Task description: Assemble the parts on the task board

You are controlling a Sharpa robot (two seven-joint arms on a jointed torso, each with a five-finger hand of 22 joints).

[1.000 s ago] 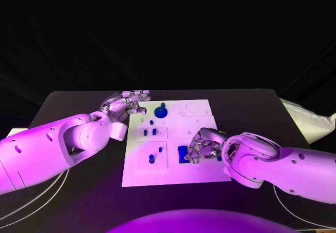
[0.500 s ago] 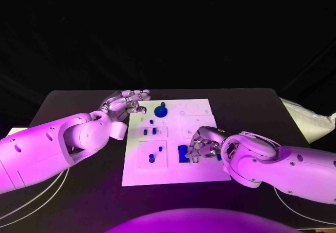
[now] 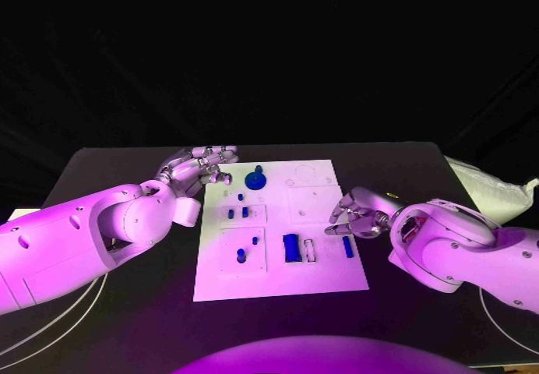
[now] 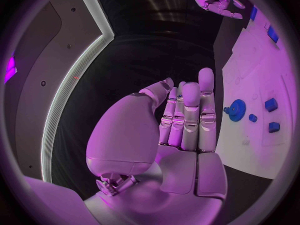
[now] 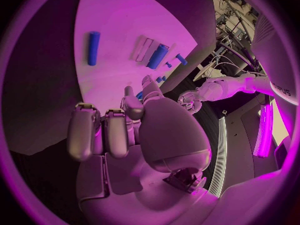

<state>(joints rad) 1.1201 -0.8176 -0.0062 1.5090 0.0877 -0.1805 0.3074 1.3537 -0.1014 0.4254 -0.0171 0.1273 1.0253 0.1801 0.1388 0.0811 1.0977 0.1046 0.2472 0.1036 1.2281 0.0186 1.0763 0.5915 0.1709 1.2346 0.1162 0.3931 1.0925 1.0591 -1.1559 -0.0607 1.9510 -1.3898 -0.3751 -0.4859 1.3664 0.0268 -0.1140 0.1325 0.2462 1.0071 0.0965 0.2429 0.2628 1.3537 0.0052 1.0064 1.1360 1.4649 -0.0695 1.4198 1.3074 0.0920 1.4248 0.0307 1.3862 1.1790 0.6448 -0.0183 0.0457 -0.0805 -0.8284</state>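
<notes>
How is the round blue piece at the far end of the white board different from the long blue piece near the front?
The round blue piece looks like a toothed wheel with a little knob sticking up from it; the long blue piece is a straight bar lying flat. The round blue piece sits near the left hand, the long blue piece nearer the right hand. Both are blue, rest on the white board, and no hand touches them.

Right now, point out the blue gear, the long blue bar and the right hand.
blue gear [image 3: 257, 181], head view, its round face.
long blue bar [image 3: 292, 248], head view, its middle.
right hand [image 3: 360, 214], head view, the knuckles.
</notes>
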